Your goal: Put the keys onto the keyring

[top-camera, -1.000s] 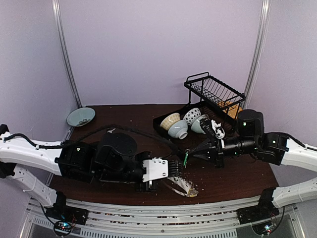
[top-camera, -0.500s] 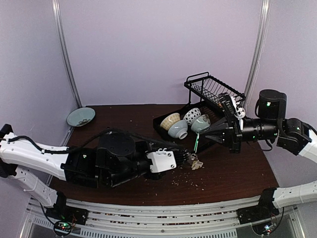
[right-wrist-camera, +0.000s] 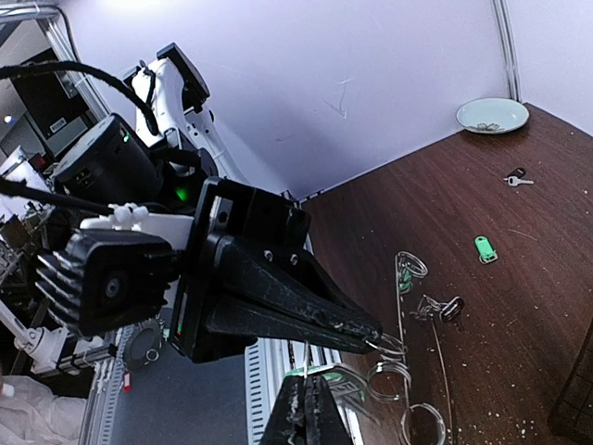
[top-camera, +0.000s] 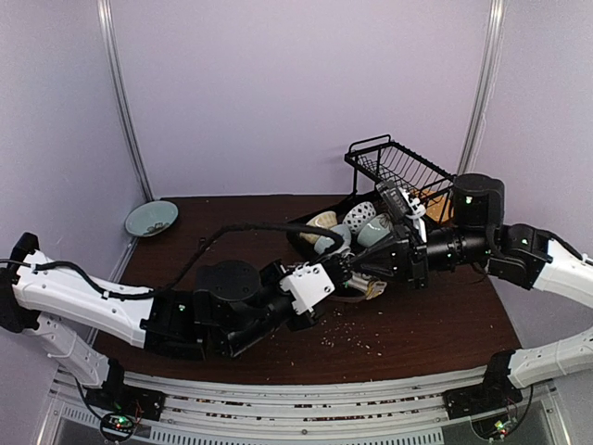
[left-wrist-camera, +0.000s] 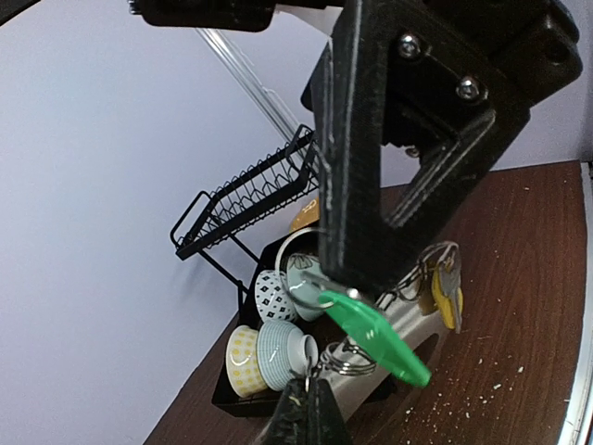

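Observation:
My left gripper (top-camera: 350, 274) and right gripper (top-camera: 364, 270) meet tip to tip above the table's middle. In the left wrist view my left gripper (left-wrist-camera: 308, 387) is shut on a small split ring (left-wrist-camera: 347, 360) that belongs to the keyring. Opposite it, the right gripper (left-wrist-camera: 324, 278) pinches the ring of a green key (left-wrist-camera: 375, 330). A yellow key (left-wrist-camera: 448, 298) and silver ones hang beside it. The right wrist view shows the keyring's thin wire (right-wrist-camera: 402, 315) running down from the left gripper's tip (right-wrist-camera: 375, 336). A green tag (right-wrist-camera: 482, 248) and a small key (right-wrist-camera: 515, 177) lie loose on the table.
A black tray (top-camera: 301, 234) holding several bowls sits right behind the grippers. A black wire dish rack (top-camera: 403, 171) stands at the back right. A teal plate (top-camera: 151, 218) lies at the back left corner. Crumbs are scattered on the dark wood.
The left gripper rose from the front edge toward the centre, carrying the ring bundle. The right gripper swung up and back, then came in to meet it with the green key.

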Controlling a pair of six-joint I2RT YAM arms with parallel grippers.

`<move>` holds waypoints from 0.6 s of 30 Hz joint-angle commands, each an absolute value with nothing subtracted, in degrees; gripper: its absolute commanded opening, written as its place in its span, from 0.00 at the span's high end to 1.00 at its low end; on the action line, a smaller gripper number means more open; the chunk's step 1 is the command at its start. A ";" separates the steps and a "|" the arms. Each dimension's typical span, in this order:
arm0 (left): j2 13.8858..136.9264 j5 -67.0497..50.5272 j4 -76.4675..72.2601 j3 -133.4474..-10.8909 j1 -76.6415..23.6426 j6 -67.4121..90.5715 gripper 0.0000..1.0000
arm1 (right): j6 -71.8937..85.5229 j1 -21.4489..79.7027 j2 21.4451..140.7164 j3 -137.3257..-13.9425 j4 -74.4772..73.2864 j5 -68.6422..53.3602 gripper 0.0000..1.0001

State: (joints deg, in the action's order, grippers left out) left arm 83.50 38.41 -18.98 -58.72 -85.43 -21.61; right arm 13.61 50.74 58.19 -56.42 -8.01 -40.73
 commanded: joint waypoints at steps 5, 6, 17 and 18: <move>82.35 39.01 -29.34 -56.04 -84.99 -18.79 1.00 | 15.48 50.88 58.56 -55.83 -6.43 -37.57 1.00; 82.05 38.34 -29.61 -55.73 -85.07 -18.40 1.00 | 15.29 50.88 58.88 -55.96 -7.04 -37.31 1.00; 81.89 37.49 -31.27 -54.11 -85.03 -20.18 1.00 | 14.07 50.99 59.90 -53.34 -8.28 -41.53 1.00; 82.05 37.84 -30.96 -54.28 -85.07 -20.46 1.00 | 13.83 51.04 59.72 -53.20 -8.68 -41.50 1.00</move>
